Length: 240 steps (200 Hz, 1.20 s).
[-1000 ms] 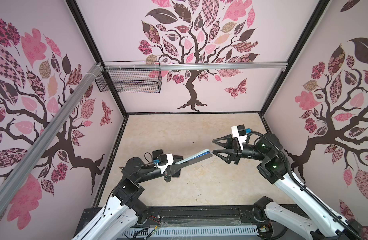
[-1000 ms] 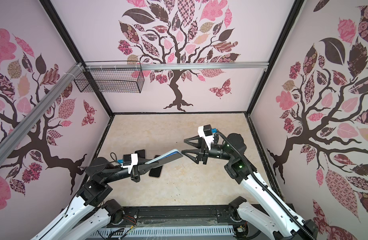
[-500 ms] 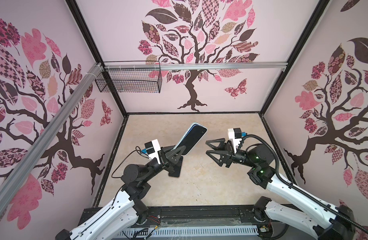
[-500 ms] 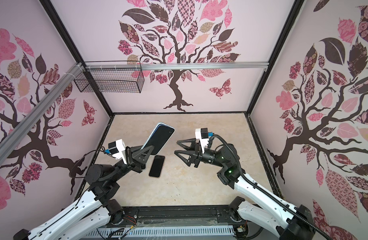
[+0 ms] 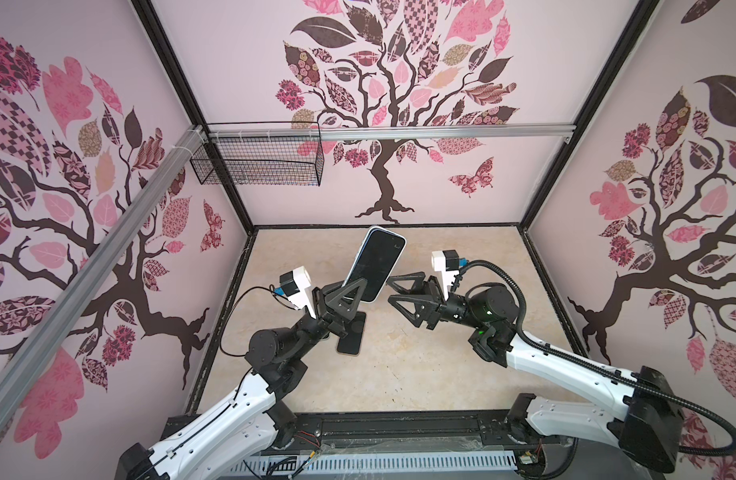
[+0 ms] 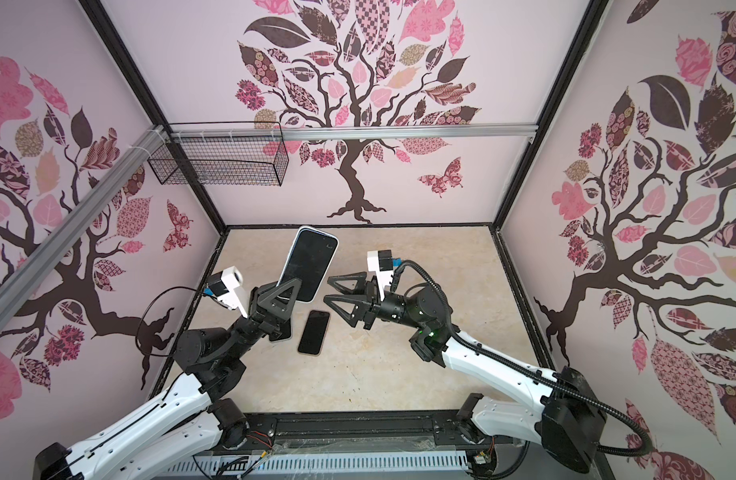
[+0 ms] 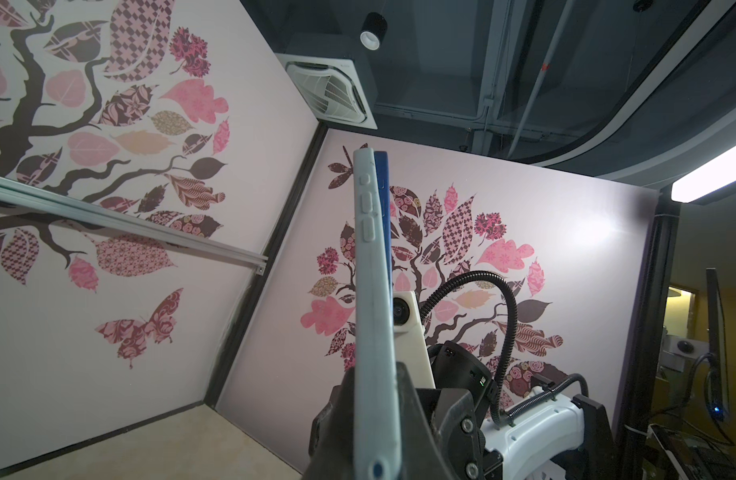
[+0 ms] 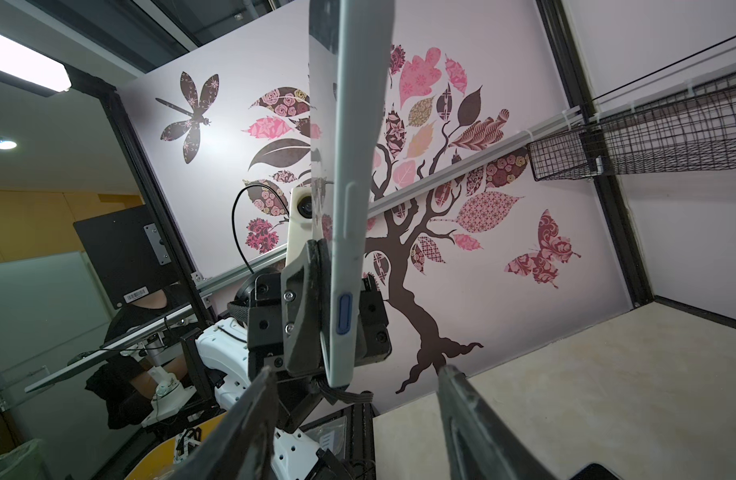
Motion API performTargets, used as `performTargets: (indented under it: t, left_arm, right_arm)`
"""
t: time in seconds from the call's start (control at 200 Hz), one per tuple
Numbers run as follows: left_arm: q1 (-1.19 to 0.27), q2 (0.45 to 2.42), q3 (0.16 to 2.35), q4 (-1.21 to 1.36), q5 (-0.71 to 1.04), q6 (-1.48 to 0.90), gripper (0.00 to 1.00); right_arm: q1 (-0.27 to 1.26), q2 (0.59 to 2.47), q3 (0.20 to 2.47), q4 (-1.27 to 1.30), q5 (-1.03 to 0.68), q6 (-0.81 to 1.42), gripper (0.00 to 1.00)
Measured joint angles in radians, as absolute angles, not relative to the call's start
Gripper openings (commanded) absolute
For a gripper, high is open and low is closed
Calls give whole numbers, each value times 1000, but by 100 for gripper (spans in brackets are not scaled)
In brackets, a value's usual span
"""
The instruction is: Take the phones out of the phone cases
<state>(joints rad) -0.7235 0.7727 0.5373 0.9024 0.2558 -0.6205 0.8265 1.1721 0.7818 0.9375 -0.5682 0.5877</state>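
In both top views the left claw (image 5: 359,291) is pinching the lower end of the cased phone (image 5: 376,264) above the tabletop (image 5: 420,374), the right claw (image 5: 393,287) gaping beside it. In the left wrist view the phone's blue edge is peeking past the pale phone case (image 7: 372,311), so peeling is best starting there. In the right wrist view the empty, wide jaws should be lining up on the case rim only.

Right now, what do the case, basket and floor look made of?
Case: pale blue, matte, with moulded button bumps; probably silicone or soft plastic.
Basket: thin black wire grid; likely coated steel.
Floor: beige with faint veining, low sheen; stone-look laminate or vinyl, can't tell which.
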Motion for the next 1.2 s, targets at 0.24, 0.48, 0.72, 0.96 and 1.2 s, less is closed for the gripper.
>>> performTargets:
  t: [0.24,0.48,0.72,0.96,1.2]
  left_arm:
    - [-727,800,538,934,270,-657,0]
    - [-727,807,538,949,274,-672,0]
    - [-727,810,538,950,279,-679,0]
    - [-728,810,538,949,294,-682,0]
    - [-729,825,538,949,312,-697,0]
  right_arm:
    - [850,1223,839,950,-574,587,57]
    - [871,1256,876,955,-590,591,47]
    - [880,1276,893,954,-607,591,40]
    - [881,1276,893,950,-614,585,37]
    - [881,1276,896,949,-614,583,31]
